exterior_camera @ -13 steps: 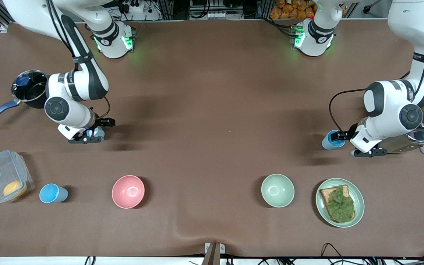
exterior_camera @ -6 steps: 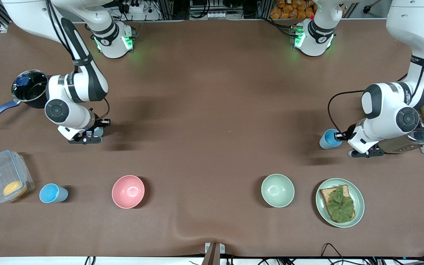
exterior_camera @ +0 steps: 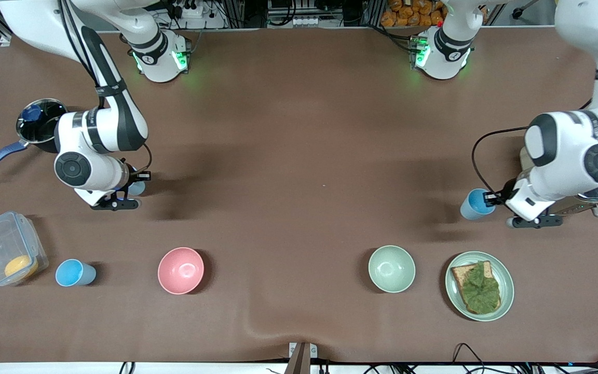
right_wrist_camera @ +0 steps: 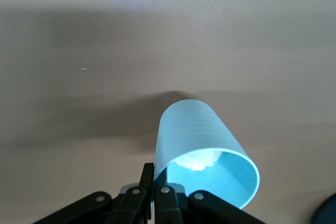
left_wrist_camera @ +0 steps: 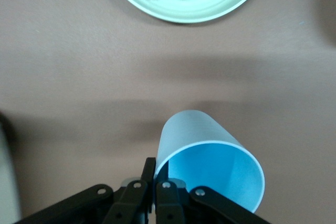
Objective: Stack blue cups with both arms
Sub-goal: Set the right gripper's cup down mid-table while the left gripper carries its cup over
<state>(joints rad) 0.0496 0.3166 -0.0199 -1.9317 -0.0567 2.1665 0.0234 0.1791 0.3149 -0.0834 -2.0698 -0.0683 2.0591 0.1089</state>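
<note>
Blue cups: the left claw (left_wrist_camera: 155,182) pinches one (left_wrist_camera: 210,161) by its rim, the right claw (right_wrist_camera: 154,182) another (right_wrist_camera: 202,150); a third (exterior_camera: 75,273) stands at the right claw's seven o'clock.

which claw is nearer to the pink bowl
Right. The right claw, shut on a blue cup, is nearer the pink bowl; the left claw, gripping another cup, is near the toaster.
</note>
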